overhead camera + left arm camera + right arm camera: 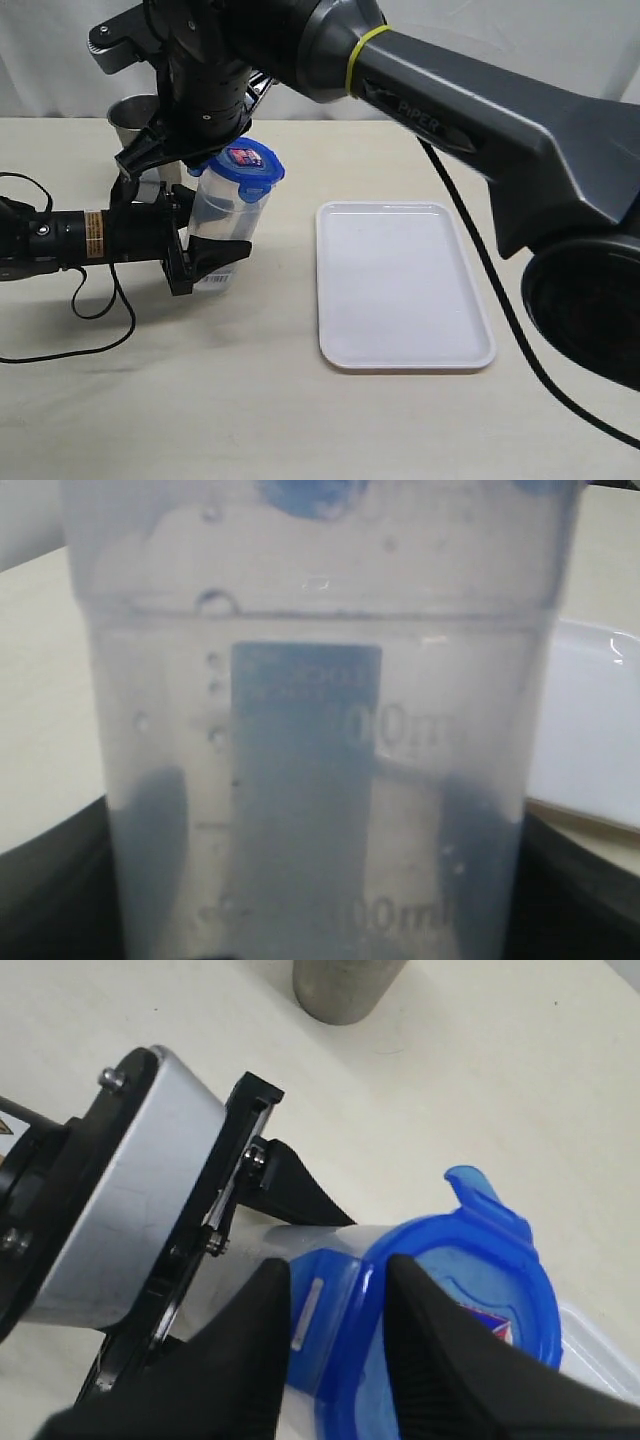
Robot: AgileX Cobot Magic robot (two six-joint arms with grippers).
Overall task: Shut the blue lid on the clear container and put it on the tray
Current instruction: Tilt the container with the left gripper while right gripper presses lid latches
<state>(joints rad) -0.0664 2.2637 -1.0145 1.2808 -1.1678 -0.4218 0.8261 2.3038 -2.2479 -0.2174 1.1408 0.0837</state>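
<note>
The clear container point(228, 215) leans over the table at the left, and my left gripper point(215, 255) is shut on its lower body from the side. In the left wrist view the container point(320, 730) fills the picture, with dark fingers point(560, 900) at both sides. The blue lid point(245, 165) with its red-blue sticker sits on the container's mouth. My right gripper point(195, 160) comes down from above; in the right wrist view its jaws point(335, 1330) are shut on one side flap of the lid point(470, 1290). A far flap sticks up. The white tray point(400, 290) lies to the right.
A grey metal cup point(130, 115) stands behind the left arm, also in the right wrist view point(345, 985). A black cable point(100, 300) loops on the table at the left. The right arm's dark body spans the top and right of the exterior view.
</note>
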